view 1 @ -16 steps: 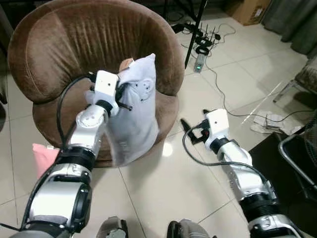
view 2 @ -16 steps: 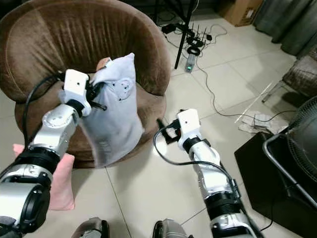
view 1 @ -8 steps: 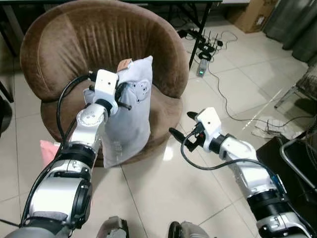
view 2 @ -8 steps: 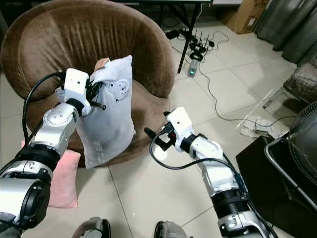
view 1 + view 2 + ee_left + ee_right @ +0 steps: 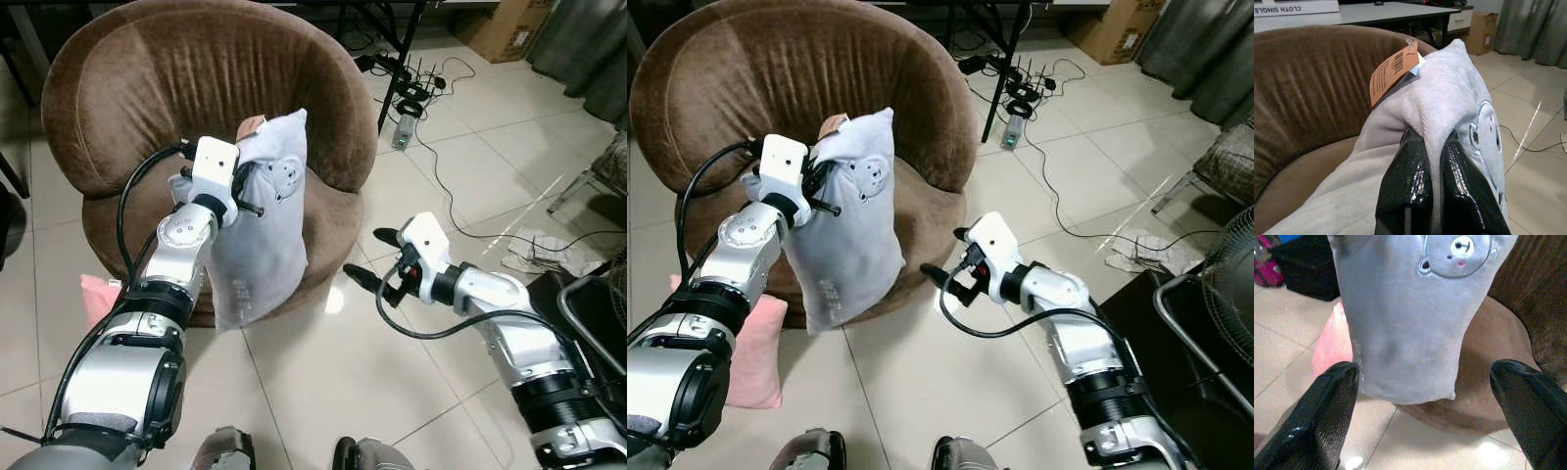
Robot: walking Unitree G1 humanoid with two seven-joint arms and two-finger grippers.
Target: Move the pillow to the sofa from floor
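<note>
The left claw pinches the grey pillow's top corner, hanging it before the brown sofa. The right claw gapes empty nearby. Next: carry it over the seat and release.

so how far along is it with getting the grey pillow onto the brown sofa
Done: the grey pillow is off the floor, pinched at its top by the left gripper. In hand: it hangs over the brown sofa's front edge, while the open right gripper points at it from the side. Left: set it on the seat and let go.
</note>
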